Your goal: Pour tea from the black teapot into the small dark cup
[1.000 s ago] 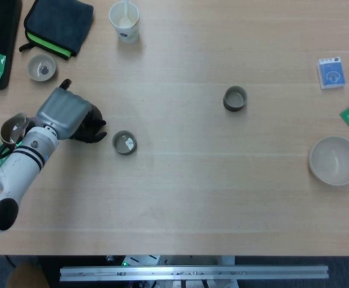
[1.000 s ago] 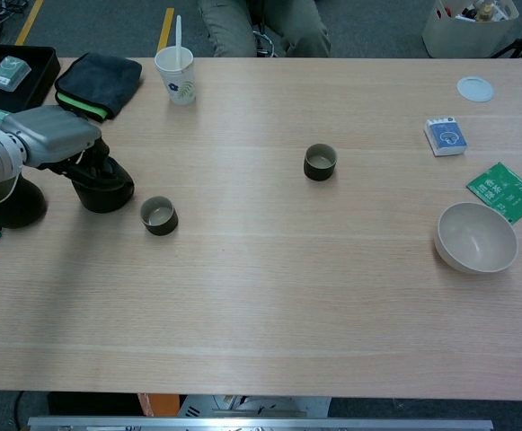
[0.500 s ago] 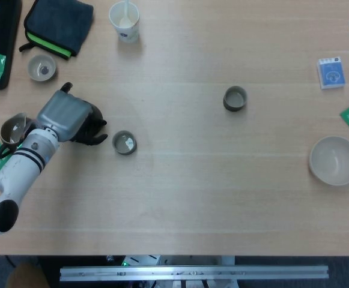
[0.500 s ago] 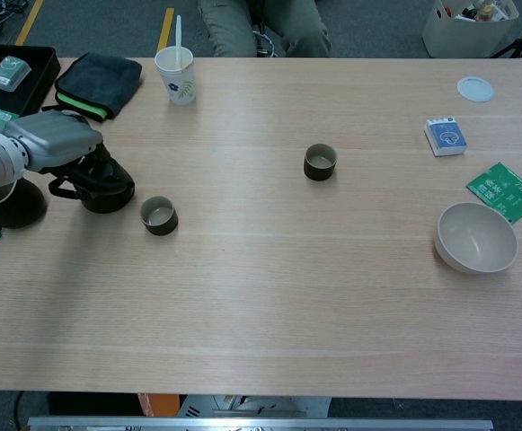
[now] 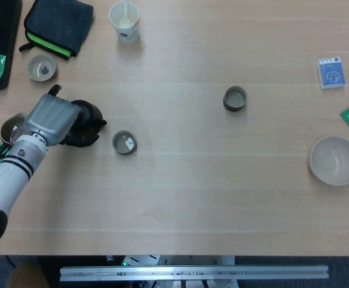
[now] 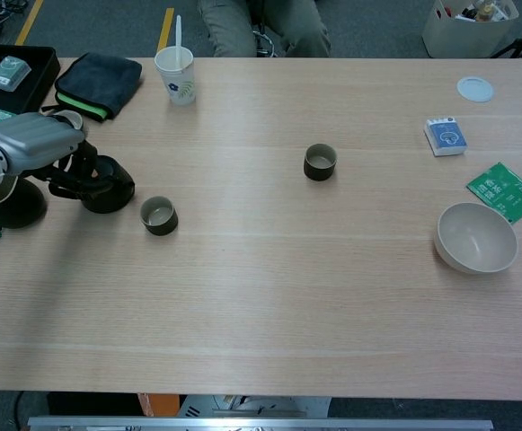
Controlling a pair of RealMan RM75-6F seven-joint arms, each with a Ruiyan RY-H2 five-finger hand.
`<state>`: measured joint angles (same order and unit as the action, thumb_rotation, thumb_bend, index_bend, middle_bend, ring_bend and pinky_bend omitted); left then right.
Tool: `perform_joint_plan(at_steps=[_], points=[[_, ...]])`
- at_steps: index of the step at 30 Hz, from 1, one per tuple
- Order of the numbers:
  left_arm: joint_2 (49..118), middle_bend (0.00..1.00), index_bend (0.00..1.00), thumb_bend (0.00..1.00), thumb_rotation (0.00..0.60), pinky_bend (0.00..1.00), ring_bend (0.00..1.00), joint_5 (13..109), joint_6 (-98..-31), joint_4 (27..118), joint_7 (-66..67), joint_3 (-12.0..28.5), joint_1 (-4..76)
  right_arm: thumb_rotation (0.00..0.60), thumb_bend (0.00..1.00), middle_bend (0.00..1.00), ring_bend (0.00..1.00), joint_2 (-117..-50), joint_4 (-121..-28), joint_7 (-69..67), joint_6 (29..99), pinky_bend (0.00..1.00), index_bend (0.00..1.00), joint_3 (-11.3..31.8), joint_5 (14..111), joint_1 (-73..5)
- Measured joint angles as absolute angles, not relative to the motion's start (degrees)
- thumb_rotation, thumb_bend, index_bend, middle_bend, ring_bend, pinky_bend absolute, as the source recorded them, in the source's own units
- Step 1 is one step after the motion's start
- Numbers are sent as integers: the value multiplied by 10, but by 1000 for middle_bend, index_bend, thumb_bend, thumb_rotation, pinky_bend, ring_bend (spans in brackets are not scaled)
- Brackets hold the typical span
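My left hand (image 6: pixel 36 144) wraps the black teapot (image 6: pixel 108 184), whether gripping I cannot tell; its spout faces the small dark cup (image 6: pixel 159 215) beyond, ready for pouring.

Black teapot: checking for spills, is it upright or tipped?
Upright: the black teapot sits flat on the table beside the left hand.

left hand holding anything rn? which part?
Cannot tell for sure. The left hand is at the black teapot, fingers around its left, handle side; the pot sits on the table. Right hand not in view.
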<state>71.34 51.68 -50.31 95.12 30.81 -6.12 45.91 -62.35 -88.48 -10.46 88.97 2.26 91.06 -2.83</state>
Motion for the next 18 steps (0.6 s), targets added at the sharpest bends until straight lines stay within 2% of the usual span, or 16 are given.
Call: perform_joint_plan(at_steps=[18], points=[[725,544,451,199,113,107,427,546,-511,947,286,-57,426,600,210,296,206,-622,-891,-100,892,309,263,22,912,-27]])
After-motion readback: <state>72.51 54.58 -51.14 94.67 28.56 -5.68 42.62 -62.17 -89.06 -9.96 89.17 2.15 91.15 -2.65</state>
